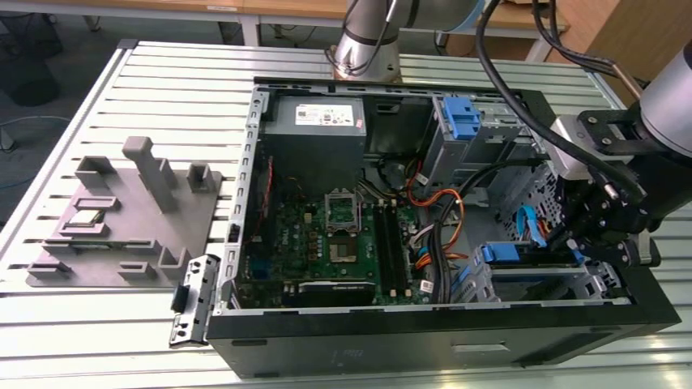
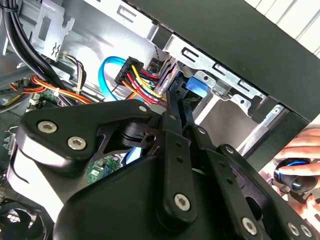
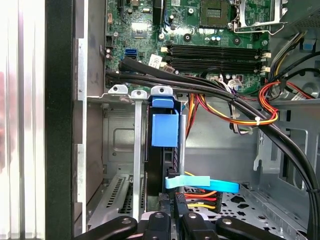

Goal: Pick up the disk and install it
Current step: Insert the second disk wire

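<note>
Disk (image 3: 164, 150) in drive bay, pincer (image 3: 172, 212) closed

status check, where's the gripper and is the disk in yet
Gripper down inside the case at the drive cage. Disk on edge in the cage slot, blue rail showing. Cable bundle runs just past the cage.

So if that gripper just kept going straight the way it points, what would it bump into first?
Most likely the disk, standing on edge in its bay right ahead of the gripper. How near they already are I can't tell.
</note>
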### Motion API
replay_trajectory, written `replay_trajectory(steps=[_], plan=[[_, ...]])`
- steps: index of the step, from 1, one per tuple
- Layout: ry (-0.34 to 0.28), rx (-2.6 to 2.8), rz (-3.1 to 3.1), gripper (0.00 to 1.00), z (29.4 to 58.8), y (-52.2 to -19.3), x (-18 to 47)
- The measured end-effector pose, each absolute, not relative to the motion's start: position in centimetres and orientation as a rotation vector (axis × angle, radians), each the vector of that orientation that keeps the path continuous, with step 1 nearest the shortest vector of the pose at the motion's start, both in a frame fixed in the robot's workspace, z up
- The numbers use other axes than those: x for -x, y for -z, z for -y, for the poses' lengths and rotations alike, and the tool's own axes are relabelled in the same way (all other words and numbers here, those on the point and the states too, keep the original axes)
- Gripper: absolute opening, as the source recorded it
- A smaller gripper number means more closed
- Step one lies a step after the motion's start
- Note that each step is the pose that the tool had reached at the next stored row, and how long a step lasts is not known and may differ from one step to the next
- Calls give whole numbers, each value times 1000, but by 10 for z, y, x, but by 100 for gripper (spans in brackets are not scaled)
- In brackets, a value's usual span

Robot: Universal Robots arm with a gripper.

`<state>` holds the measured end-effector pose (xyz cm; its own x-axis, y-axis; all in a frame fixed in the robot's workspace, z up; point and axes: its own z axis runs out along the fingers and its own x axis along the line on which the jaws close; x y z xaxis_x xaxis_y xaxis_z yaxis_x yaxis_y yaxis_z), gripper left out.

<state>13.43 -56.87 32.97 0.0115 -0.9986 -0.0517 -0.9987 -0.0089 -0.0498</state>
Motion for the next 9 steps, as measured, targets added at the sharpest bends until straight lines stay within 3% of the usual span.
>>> replay_trajectory(steps=[8, 9], plan=[[-4, 2181, -2159, 17, 569, -329, -134], [-3, 2181, -2159, 24, 569, -329, -134]])
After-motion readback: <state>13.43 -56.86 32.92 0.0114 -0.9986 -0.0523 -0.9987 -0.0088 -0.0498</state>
